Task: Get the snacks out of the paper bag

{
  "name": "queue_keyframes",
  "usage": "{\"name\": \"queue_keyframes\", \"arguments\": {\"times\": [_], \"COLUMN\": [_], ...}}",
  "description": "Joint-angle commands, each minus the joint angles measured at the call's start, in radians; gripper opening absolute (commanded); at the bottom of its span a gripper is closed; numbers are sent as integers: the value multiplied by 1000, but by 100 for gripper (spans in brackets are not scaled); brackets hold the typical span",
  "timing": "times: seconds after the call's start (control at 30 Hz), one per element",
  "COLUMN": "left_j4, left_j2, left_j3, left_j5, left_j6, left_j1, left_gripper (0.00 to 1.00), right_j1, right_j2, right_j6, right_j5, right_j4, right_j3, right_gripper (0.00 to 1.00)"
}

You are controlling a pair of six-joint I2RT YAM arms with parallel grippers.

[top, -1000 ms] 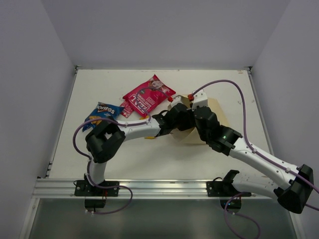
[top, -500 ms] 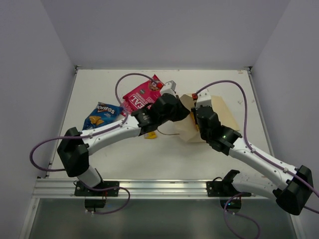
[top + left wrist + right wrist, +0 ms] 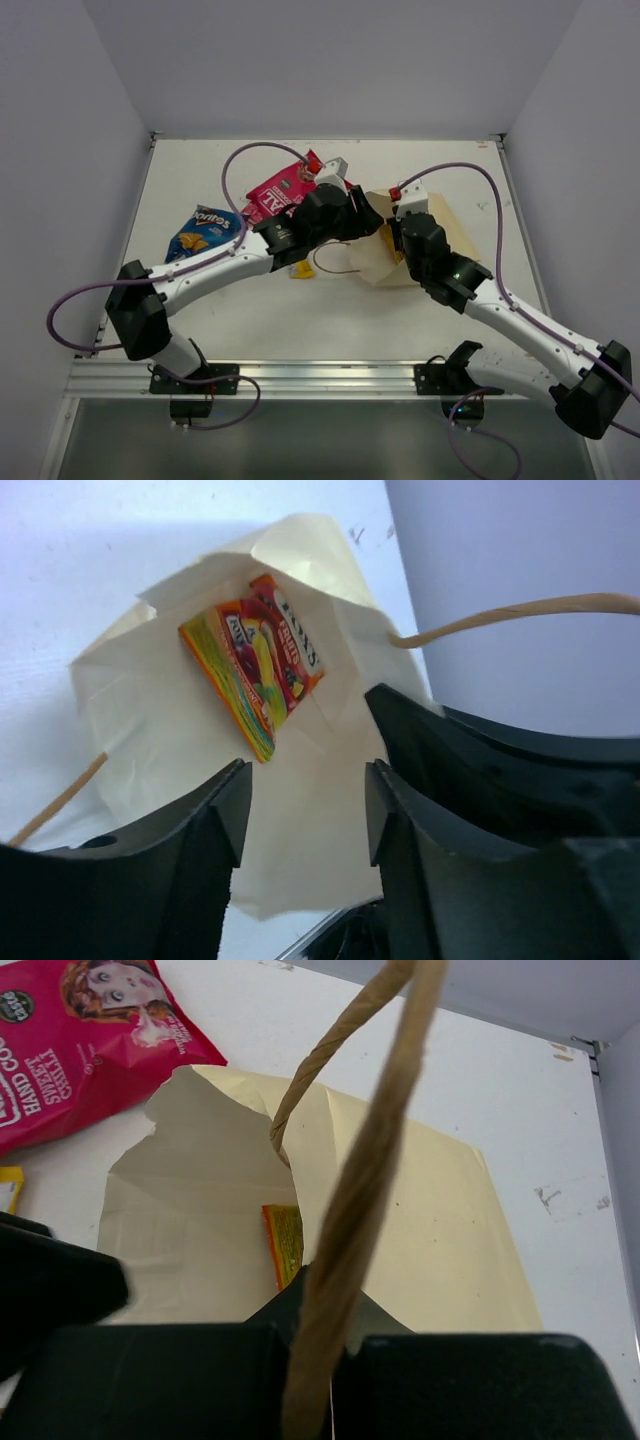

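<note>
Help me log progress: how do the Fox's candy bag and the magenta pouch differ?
The Fox's candy bag lies inside the paper bag; the magenta pouch lies out on the table beside its mouth. The candy bag is multicoloured, yellow, red and green; the pouch is almost wholly magenta. The pouch looks the larger. Both are printed snack packets.

Paper bag (image 3: 160,710) mouth gapes before left tool (image 3: 305,790); right tool (image 3: 320,1310) crowds its rim.

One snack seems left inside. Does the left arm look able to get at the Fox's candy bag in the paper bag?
Probably yes: the left gripper is open, facing the paper bag's mouth, with the candy bag unobstructed.
</note>
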Motion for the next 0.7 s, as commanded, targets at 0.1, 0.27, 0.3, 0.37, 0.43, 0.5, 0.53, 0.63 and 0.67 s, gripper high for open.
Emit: {"name": "queue_keyframes", "arguments": {"times": [0.1, 0.27, 0.3, 0.37, 0.43, 0.5, 0.53, 0.63, 0.67], "left_j4": [43, 49, 52, 67, 89, 110, 120, 135, 138], "left_j2": [166, 202, 205, 206, 213, 228, 236, 268, 281], "left_j3": [19, -2, -11, -34, -50, -57, -65, -62, -60], "left_j5": [113, 108, 93, 87, 79, 71, 70, 50, 25], "left_j6": [-35, -90, -102, -134, -170, -197, -222, -260, -266], "left_j1": [-10, -13, -13, -13, -13, -13, -12, -19, -27], "left_gripper": [72, 99, 100, 100, 100, 100, 100, 100, 100], "right_j1": [-2, -2, -2, -2, -2, -2, -1, 1, 1], "right_j2": [-57, -38, -31, -14, -8, -9, -7, -1, 0], "right_j6": [-86, -160, -167, -175, -175, -165, -158, -122, -115], "right_j5": [-124, -154, -159, -165, -173, -196, -205, -225, -228], "right_j4": [74, 113, 113, 107, 104, 104, 100, 78, 77], "right_j3": [-15, -11, -8, 6, 12, 20, 24, 54, 57], "right_gripper": [0, 0, 0, 0, 0, 0, 0, 0, 0]}}
